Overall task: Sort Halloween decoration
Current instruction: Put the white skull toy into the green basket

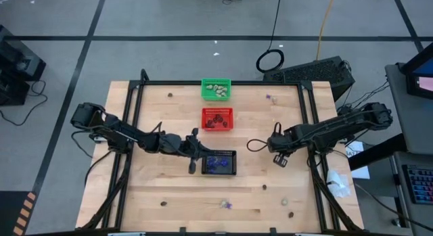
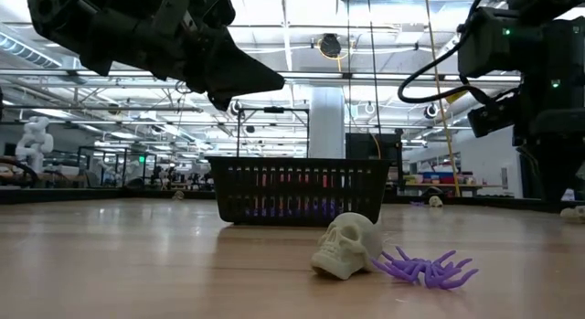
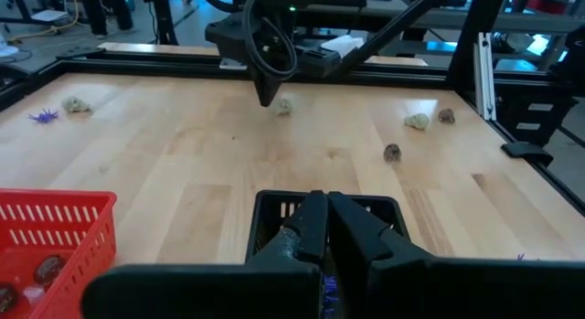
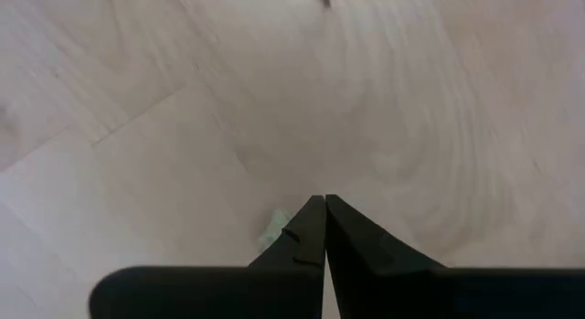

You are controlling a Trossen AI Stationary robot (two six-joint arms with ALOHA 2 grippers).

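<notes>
Closed and empty, the left gripper (image 1: 194,166) is held beside the black basket (image 1: 233,170) of purple trinkets (image 1: 218,163); the right gripper (image 1: 280,160), also closed, is poised above a cream trinket (image 4: 271,229), probably for pickup.

On the wooden tabletop (image 1: 149,189), the green mesh basket (image 1: 216,89) sits farthest back, the red mesh basket (image 1: 217,118) before it, the black mesh basket (image 1: 221,163) nearest; small trinkets (image 1: 226,204) lie scattered around.

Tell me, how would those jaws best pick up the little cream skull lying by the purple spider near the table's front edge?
Probably from straight above, pinching the skull across its rounded crown, one jaw on each side. It rests on the bare table, tipped a little, its dome being the widest part. The purple spider sprawls right against one side, so the jaws should avoid closing along that side, or its legs may be caught too.
</notes>
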